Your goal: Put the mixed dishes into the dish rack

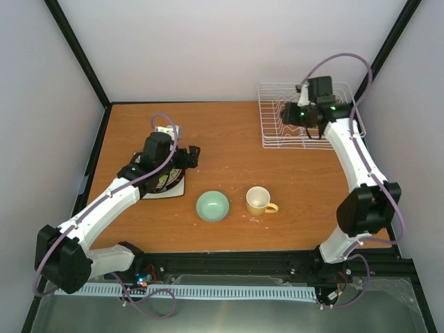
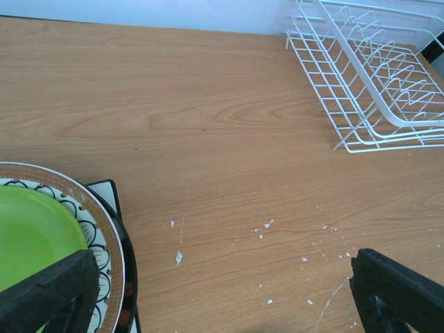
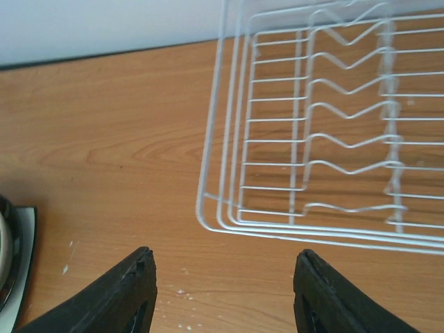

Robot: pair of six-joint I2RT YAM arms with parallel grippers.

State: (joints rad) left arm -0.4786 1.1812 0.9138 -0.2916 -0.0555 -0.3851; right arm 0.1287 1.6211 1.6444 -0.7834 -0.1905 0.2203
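Observation:
A stack of plates [image 1: 165, 183] lies at the table's left, with the lime-green plate [image 2: 28, 236] on top of the brown floral-patterned plate [image 2: 105, 232]. Under them show a dark-rimmed plate [image 2: 130, 277] and the corner of a white square plate [image 2: 104, 187]. My left gripper [image 1: 192, 157] [image 2: 222, 298] hovers open at the stack's right edge, over bare wood. The mint-green bowl [image 1: 212, 206] and yellow mug [image 1: 259, 200] stand at the middle front. The white wire dish rack [image 1: 309, 118] [image 3: 312, 139] holds no dishes. My right gripper [image 1: 288, 113] [image 3: 225, 277] hangs open and holds nothing, above the rack's left side.
White crumbs and scratches [image 2: 267, 224] speckle the wood between the plates and the rack [image 2: 374, 90]. The white square plate's corner [image 3: 21, 263] shows at the right wrist view's left edge. Pale walls with black frame bars close the table in at the back and sides.

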